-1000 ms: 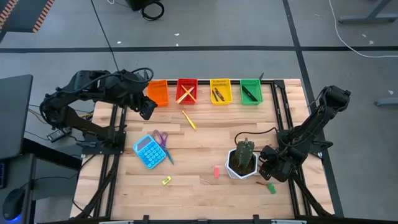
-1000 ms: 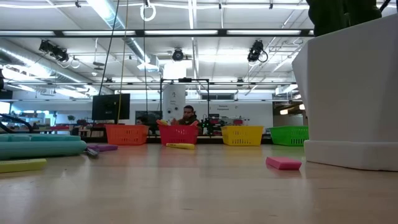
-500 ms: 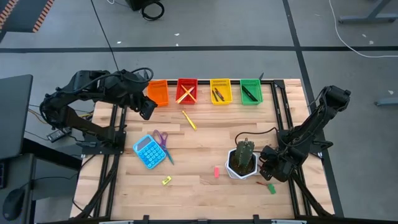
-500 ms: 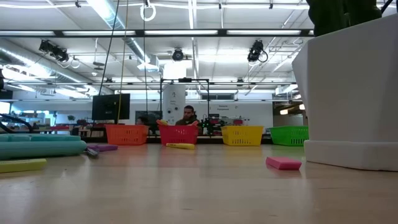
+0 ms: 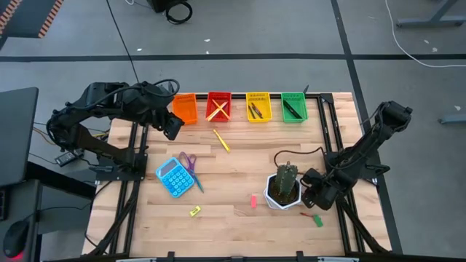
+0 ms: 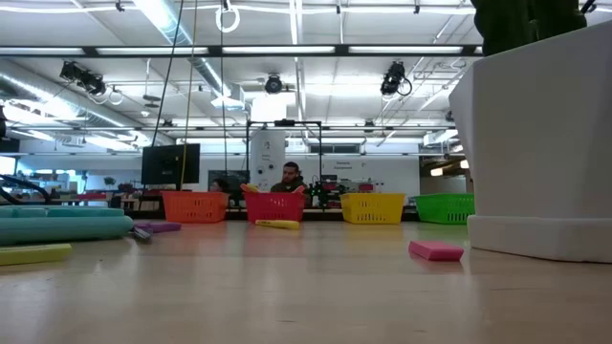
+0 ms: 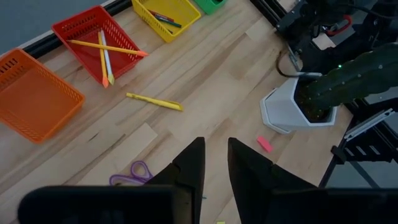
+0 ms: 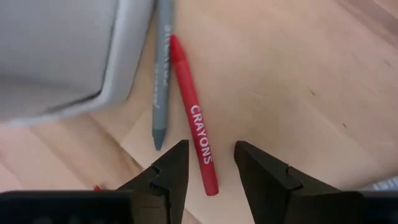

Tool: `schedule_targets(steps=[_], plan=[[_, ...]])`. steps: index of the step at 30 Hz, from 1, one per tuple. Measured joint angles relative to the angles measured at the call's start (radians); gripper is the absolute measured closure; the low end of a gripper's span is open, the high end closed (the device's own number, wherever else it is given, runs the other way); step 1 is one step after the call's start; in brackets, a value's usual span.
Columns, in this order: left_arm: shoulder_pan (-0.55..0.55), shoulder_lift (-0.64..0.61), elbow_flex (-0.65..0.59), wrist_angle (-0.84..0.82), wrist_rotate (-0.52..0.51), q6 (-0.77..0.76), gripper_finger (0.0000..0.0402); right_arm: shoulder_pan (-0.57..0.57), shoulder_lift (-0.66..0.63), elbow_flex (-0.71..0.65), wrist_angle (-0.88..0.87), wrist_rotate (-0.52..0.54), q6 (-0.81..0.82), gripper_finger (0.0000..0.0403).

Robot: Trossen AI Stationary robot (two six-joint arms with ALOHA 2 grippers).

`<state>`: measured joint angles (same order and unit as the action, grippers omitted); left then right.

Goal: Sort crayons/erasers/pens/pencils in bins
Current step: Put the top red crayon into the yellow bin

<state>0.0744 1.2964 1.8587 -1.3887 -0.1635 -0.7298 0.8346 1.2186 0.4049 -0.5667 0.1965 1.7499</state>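
Your right end effector point(image 8: 208, 163) hangs low over the bench point(image 5: 240, 164) at its near right corner, just beside the white pot point(image 5: 282, 191); its fingers stand parted and empty, straddling the red crayon point(image 8: 194, 127), which lies flat with a grey crayon point(image 8: 161, 81) touching alongside it, tucked against the pot's base. That placement looks like a line-up for a pinch on the red one; the grey neighbour and the pot wall crowd one side, so a finger could catch either.

Near the front edge you have three erasers still loose: one yellow-green point(image 5: 194, 212), one pink point(image 5: 253, 200) just left of the pot, one green point(image 5: 318, 220) by the right arm. Further in lie the blue calculator point(image 5: 172, 177) and purple scissors point(image 5: 188, 161), which are not sorted goods; beyond them one yellow pencil point(image 5: 221, 140) rests alone at mid-bench.

Your left end effector point(image 7: 214, 160) waits high over the far left, by the orange bin point(image 5: 184, 108); its fingers are slightly apart and hold nothing.

Along the far edge stand four bins in a row: orange, which looks empty; red point(image 5: 218, 106) holding three pens or pencils, one across the other two; yellow point(image 5: 258, 106) holding a few short sticks I cannot count; green point(image 5: 293, 106) holding dark sticks, number unclear. I judge the sorting partly done.
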Motion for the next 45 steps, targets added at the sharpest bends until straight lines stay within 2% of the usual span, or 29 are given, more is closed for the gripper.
schedule_targets(steps=[7, 13, 19, 26, 36, 45], plan=[[0.000, 0.000, 0.000, 0.000, 0.000, 0.002, 0.0324, -0.078, -0.002, 0.003, -0.006, -0.059, 0.030, 0.0256], [0.000, 0.000, 0.000, 0.000, 0.000, -0.006, 0.0324, -0.087, -0.002, 0.004, -0.006, -0.070, 0.054, 0.0256], [0.000, 0.000, 0.000, 0.000, 0.000, -0.011, 0.0323, -0.080, -0.002, 0.003, 0.009, -0.073, -0.162, 0.0256], [0.000, 0.001, 0.000, 0.000, 0.000, -0.010, 0.0321, -0.083, -0.002, 0.003, 0.003, -0.068, -0.187, 0.0258], [0.000, 0.001, 0.000, 0.000, 0.000, -0.007, 0.0317, -0.100, 0.003, 0.022, -0.009, -0.101, -0.217, 0.0302], [0.000, 0.001, 0.000, 0.000, -0.027, -0.007, 0.0316, -0.100, 0.067, 0.050, -0.036, -0.131, -0.281, 0.0304]])
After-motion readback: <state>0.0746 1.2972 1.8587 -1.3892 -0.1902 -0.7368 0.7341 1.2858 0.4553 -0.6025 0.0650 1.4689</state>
